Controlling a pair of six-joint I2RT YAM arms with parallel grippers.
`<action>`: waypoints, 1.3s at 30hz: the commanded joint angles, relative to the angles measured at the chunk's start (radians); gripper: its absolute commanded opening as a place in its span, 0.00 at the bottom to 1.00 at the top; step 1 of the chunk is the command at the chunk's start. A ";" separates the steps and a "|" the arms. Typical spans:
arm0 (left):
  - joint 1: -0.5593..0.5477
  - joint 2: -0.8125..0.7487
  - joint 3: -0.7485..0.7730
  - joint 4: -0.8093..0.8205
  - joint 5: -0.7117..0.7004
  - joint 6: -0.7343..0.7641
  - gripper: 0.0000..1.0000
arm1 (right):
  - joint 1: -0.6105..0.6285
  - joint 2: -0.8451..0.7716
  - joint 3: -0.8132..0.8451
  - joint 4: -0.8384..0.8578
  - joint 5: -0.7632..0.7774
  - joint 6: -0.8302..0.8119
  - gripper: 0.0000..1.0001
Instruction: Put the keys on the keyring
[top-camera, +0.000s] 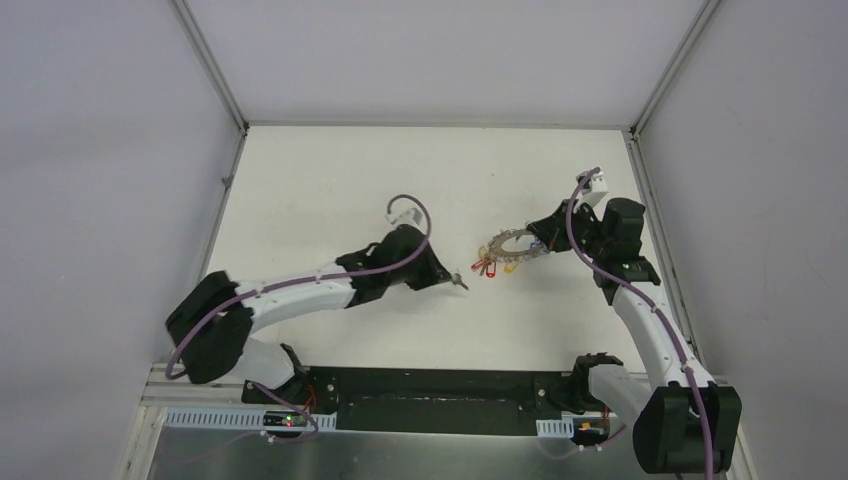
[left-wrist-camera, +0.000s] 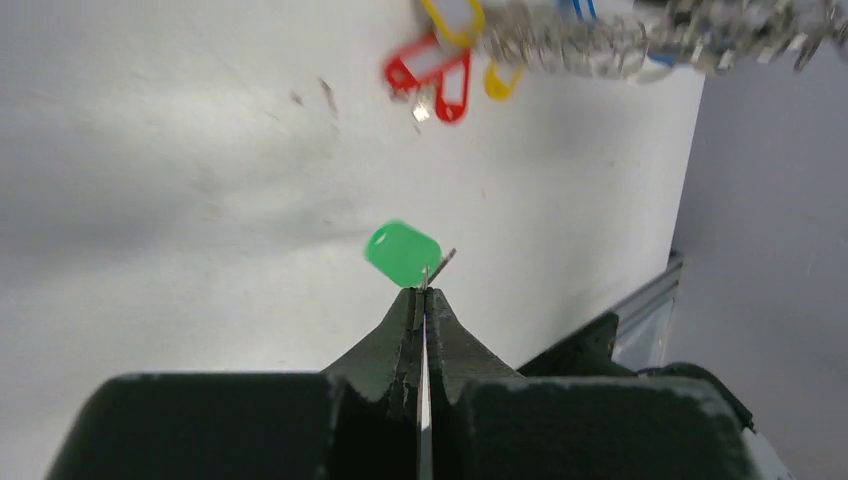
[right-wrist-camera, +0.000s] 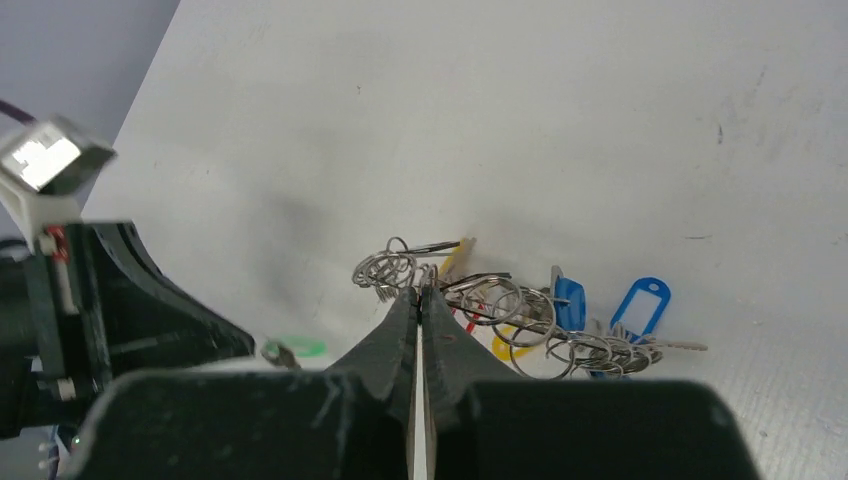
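Jaws clenched on both arms: left gripper pinches the small metal key with bright green oblong tag; right gripper clamps the large silvery keyring nearby, rightward and slightly beyond.

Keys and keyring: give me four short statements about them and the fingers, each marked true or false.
1. The left fingers are closed on the green-tagged key. True.
2. The green-tagged key already hangs on the keyring. False: it is apart from the keyring, held by the left fingers.
3. The right fingers stand wide open. False: they are closed, with their tips at the keyring.
4. Red tags show right beside the keyring. True.
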 joint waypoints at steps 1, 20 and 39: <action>0.102 -0.260 -0.075 -0.116 -0.088 0.198 0.00 | 0.023 0.017 0.139 -0.097 -0.161 -0.158 0.00; 0.114 -0.702 0.040 -0.301 0.062 1.051 0.00 | 0.347 0.068 0.328 -0.288 -0.542 -0.537 0.00; 0.097 -0.625 0.009 -0.113 0.485 1.205 0.00 | 0.496 0.014 0.233 -0.172 -0.625 -0.563 0.00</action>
